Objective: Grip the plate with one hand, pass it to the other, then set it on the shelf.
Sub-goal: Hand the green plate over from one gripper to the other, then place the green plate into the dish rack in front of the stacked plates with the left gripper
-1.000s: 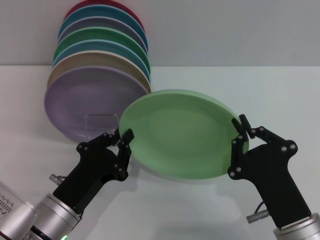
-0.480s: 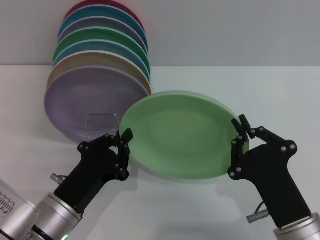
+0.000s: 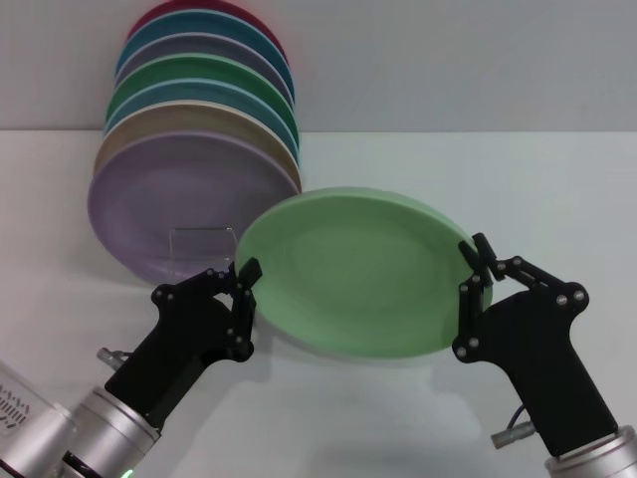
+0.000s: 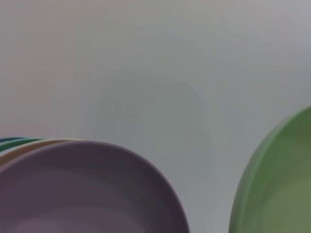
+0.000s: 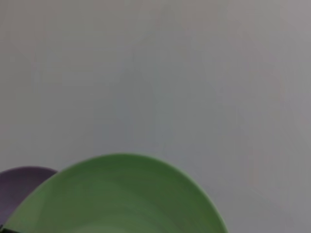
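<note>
The light mint-green plate (image 3: 353,269) hangs tilted above the table between my two grippers. My right gripper (image 3: 476,261) is shut on its right rim. My left gripper (image 3: 247,274) straddles its left rim with the fingers closed on it. The plate also shows in the left wrist view (image 4: 279,189) and the right wrist view (image 5: 116,199). The clear acrylic shelf (image 3: 202,247) stands just left of the plate and behind my left gripper. Several plates lean in it.
The leaning stack has a lilac plate (image 3: 164,204) in front, then tan, blue, dark green and red ones behind. The lilac plate also shows in the left wrist view (image 4: 82,194). White tabletop (image 3: 518,189) lies to the right, with a grey wall behind.
The plate has stayed almost where it was. Both grippers stayed at its rims.
</note>
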